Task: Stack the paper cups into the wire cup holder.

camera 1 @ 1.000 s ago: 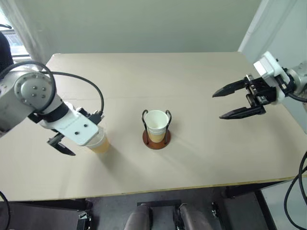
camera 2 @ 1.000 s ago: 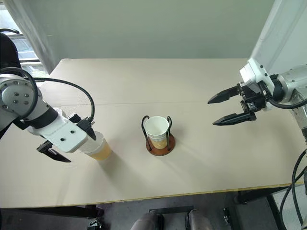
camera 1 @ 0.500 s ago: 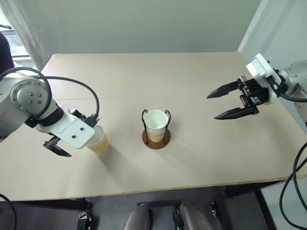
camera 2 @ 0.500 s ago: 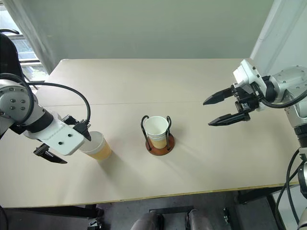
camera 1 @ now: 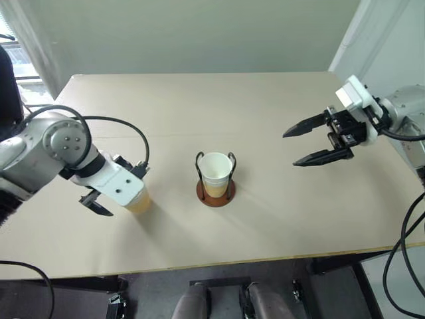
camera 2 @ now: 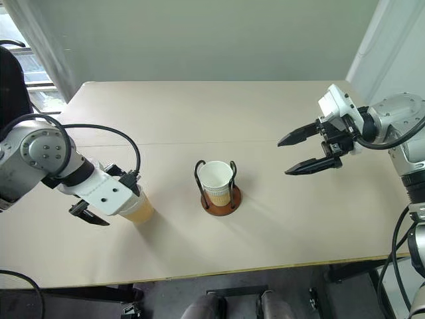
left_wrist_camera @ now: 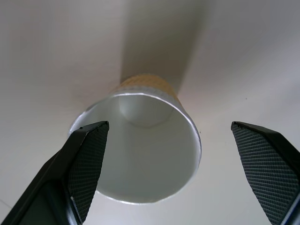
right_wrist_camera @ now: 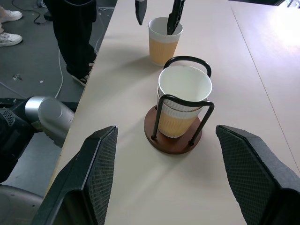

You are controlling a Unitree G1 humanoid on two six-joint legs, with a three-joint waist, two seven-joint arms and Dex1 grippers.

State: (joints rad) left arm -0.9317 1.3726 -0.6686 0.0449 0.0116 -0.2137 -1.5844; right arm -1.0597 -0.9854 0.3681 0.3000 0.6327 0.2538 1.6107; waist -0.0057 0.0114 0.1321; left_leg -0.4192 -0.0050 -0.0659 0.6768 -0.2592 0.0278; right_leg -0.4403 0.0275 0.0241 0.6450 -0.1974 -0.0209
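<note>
Now I'm hovering my wide-open left gripper (left_wrist_camera: 159,159) around the loose paper cup (left_wrist_camera: 140,154) on the bench (camera 1: 265,106); its fingers (left_wrist_camera: 84,159) probably risk tipping it. Right gripper (camera 1: 312,141) is idling open near the wire cup holder (camera 1: 216,189).

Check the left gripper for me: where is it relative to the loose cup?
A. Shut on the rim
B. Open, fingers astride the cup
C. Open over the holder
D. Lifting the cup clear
B: the left gripper is open, its fingers astride the loose cup, which stands on the table.

Beige table (camera 1: 279,219), person's legs (right_wrist_camera: 75,28) beside it
</note>
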